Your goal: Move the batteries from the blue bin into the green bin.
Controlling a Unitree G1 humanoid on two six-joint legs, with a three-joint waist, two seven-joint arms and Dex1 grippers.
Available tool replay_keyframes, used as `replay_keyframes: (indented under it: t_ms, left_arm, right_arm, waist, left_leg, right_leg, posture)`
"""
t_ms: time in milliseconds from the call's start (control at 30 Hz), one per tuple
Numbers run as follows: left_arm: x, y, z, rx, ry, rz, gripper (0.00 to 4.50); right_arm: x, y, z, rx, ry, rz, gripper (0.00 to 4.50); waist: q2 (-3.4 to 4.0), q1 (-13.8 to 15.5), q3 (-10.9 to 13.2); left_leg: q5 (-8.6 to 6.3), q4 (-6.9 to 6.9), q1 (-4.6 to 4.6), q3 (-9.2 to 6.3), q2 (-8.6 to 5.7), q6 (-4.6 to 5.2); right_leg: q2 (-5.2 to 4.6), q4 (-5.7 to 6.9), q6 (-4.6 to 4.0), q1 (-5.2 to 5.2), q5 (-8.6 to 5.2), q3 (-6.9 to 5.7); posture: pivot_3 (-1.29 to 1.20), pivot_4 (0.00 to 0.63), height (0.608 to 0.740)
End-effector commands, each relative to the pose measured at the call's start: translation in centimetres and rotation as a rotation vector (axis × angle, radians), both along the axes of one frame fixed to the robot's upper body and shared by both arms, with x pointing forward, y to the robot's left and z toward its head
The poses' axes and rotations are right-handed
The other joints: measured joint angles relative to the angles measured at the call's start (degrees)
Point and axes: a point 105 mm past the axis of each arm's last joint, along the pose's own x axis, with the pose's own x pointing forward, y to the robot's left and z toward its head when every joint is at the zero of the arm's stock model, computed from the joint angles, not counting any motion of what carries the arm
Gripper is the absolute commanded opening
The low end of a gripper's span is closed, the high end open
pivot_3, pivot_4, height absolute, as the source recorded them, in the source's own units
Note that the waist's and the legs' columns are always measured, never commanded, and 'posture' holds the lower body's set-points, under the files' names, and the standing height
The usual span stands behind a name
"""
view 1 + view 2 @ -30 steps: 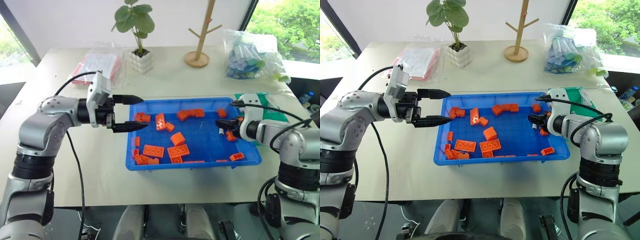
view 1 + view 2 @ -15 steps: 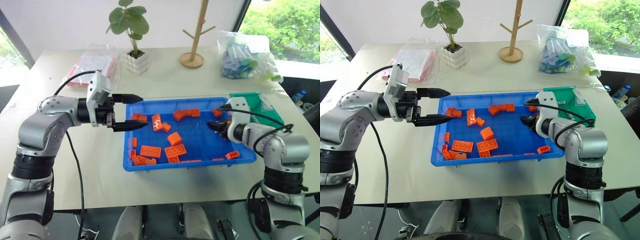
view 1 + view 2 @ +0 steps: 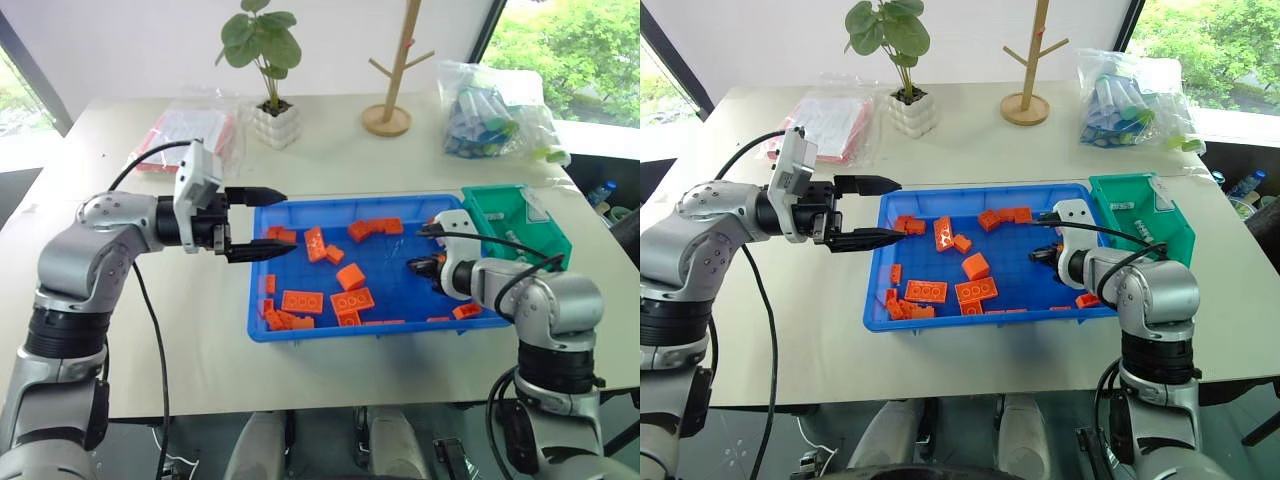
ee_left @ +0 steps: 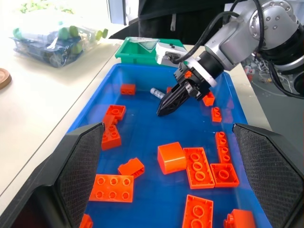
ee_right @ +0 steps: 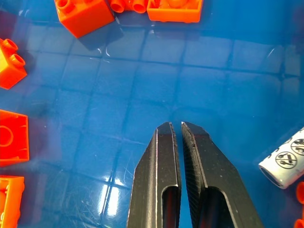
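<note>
1 battery [image 5: 285, 164] beside closed, empty right gripper [image 5: 176, 129]

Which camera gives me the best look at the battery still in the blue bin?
The right wrist view: the battery lies close up beside the shut right tool, not between its fingers. The left wrist view shows it small, lying on the floor of the blue bin past that tool. In the head views I cannot make it out.

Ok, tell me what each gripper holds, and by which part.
Nothing. The right gripper is shut on nothing over the bright-blue plastic tray, a silver-grey cylindrical battery loose beside it; the left gripper hangs open.
</note>
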Motion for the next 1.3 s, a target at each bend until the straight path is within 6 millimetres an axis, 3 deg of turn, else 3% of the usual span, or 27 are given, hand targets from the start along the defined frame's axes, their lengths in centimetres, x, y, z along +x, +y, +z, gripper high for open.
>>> replay_keyframes:
  t_ms: [33,133,233,467,633,767,967,1300]
  left_arm:
    - [-0.2,-0.1,1.3,-0.022,-0.054,-0.014,4.5]
    - [-0.2,-0.1,1.2,-0.024,-0.054,-0.016,4.5]
    - [-0.2,-0.2,1.0,-0.026,-0.052,-0.018,4.5]
    - [-0.3,-0.6,0.7,-0.032,-0.047,-0.027,4.5]
    - [-0.1,-0.9,0.7,-0.041,-0.045,-0.033,4.5]
    - [-0.1,-0.9,0.6,-0.046,-0.043,-0.038,4.5]
    - [-0.1,-1.0,0.4,-0.052,-0.042,-0.039,4.5]
    - [-0.2,-0.7,0.6,-0.06,-0.05,-0.023,4.5]
  right_arm:
    - [0.6,0.3,3.2,-0.01,-0.088,-0.024,0.31]
    - [0.7,0.7,4.0,-0.007,-0.109,-0.055,0.31]
    - [0.3,1.4,4.1,-0.015,-0.133,-0.055,1.09]
    - [0.2,0.2,4.1,-0.058,-0.163,-0.18,4.47]
    - [0.2,-1.5,4.7,-0.098,-0.19,-0.301,4.47]
    - [0.3,-1.8,4.5,-0.086,-0.182,-0.362,4.47]
    - [0.5,-3.0,2.6,-0.069,-0.09,-0.489,4.47]
    - [0.9,-1.5,2.1,-0.019,-0.029,-0.619,4.47]
  waist:
    - [0.01,-0.1,0.0]
    - [0.01,-0.1,0.0]
    - [0.01,0.0,0.0]
    - [0.02,0.0,0.0]
    - [0.02,0.0,0.0]
    - [0.03,-0.1,0.0]
    - [0.04,0.1,0.0]
    - [0.09,-0.1,0.0]
  left_leg:
    - [0.0,0.0,-0.01,0.0,0.0,0.0]
    - [0.0,-0.03,-0.01,0.0,0.01,0.0]
    - [0.0,-0.08,-0.03,-0.01,0.01,0.0]
    - [0.0,-0.07,-0.05,0.0,-0.04,0.0]
    - [0.0,-0.08,-0.05,0.0,-0.04,0.0]
    - [0.0,-0.08,-0.04,0.01,-0.03,0.0]
    - [0.0,-0.08,-0.05,0.01,-0.04,0.0]
    - [0.0,-0.08,-0.05,0.02,-0.05,0.0]
  right_leg:
    - [0.0,0.0,0.0,-0.01,0.0,0.0]
    - [0.01,0.01,-0.01,-0.05,0.0,0.0]
    - [0.01,0.01,-0.01,-0.07,0.0,0.0]
    - [-0.02,-0.01,0.0,-0.08,0.0,0.01]
    - [-0.01,0.0,0.0,-0.08,0.0,0.01]
    - [0.0,0.0,0.0,-0.08,0.0,0.01]
    - [-0.01,0.0,0.0,-0.07,0.0,0.02]
    - [0.01,0.04,-0.01,-0.13,0.0,0.05]
  posture:
    - [0.0,0.15,0.692]
    - [0.0,0.15,0.692]
    - [0.0,0.15,0.692]
    - [0.0,0.15,0.692]
    - [0.0,0.15,0.692]
    - [0.0,0.15,0.692]
    - [0.0,0.15,0.692]
    - [0.0,0.15,0.692]
